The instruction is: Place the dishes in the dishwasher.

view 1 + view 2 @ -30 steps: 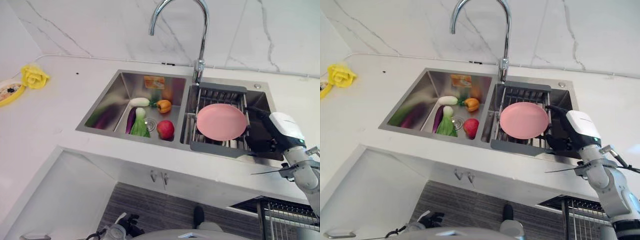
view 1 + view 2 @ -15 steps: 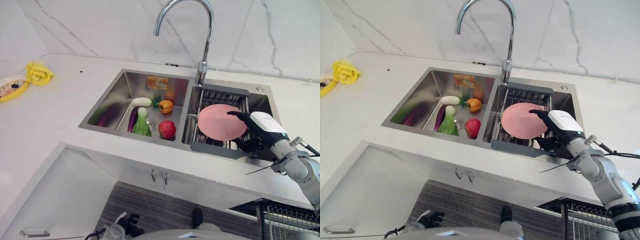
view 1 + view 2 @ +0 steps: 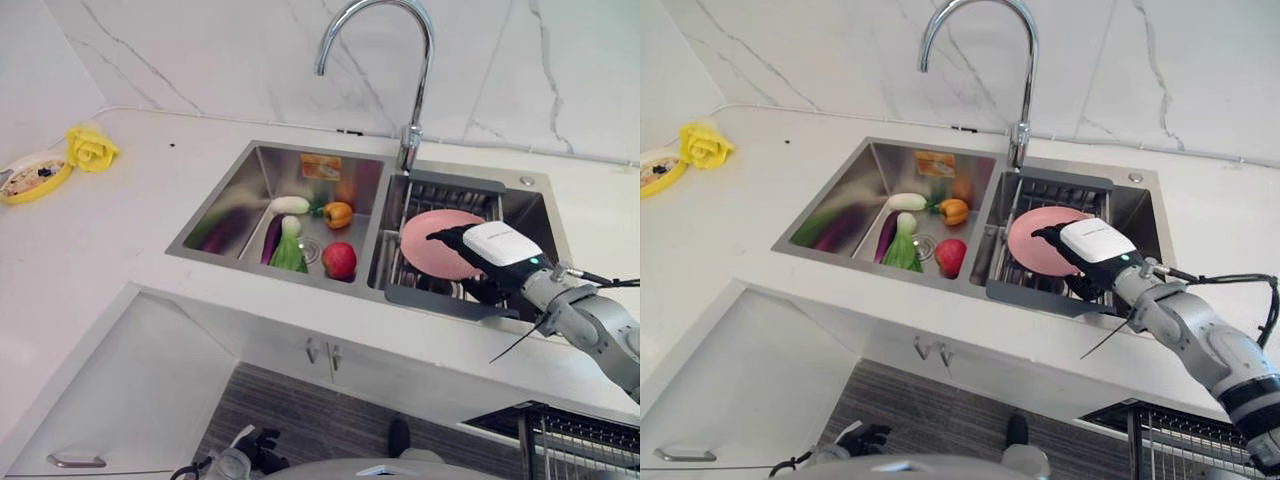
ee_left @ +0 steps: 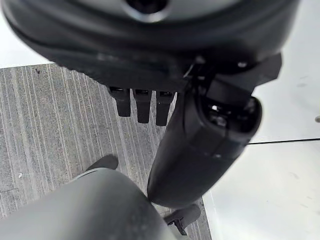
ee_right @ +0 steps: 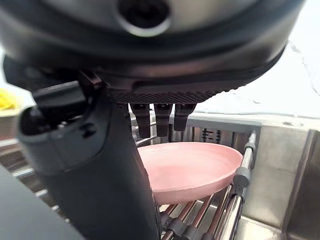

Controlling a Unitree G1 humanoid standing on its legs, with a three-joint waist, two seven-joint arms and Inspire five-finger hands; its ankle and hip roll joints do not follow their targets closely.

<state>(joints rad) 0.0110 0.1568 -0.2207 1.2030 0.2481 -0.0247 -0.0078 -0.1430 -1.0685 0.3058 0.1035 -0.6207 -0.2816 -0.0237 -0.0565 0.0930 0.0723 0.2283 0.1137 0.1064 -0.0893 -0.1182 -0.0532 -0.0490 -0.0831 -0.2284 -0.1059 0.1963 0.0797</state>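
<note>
**Pink plate waits on the sink rack, right hand just above it**

While the dishwasher basket shows at the lower right corner of the left eye view, the pink plate (image 3: pixel 440 243) lies flat on the wire rack (image 3: pixel 440 200) that spans the right basin of the sink (image 3: pixel 250 165). The right hand (image 3: pixel 492 248) reaches in from the sink's right edge, its dark fingers stretched over the plate's near right rim, not closed on anything that I can make out. Toy vegetables (image 3: pixel 300 235) sit in the left basin, well apart from the plate.

Seen from the right eye view, the same hand (image 3: pixel 1090 245) covers the plate's right side; the faucet (image 3: pixel 1015 90) rises at the sink's back edge.

From the left wrist view, the left hand (image 4: pixel 200 135) hangs low over the grey floor, fingers relaxed, holding nothing.

From the right wrist view, the fingers (image 5: pixel 157 117) hang straight just above the plate (image 5: pixel 192 167), the thumb alongside; no grip is made. The plate looks rigid, light, smooth and probably slippery, with a shallow raised rim. My judgement: the rim that overhangs the rack bars is the place to pinch, fingers on top and thumb beneath.
</note>
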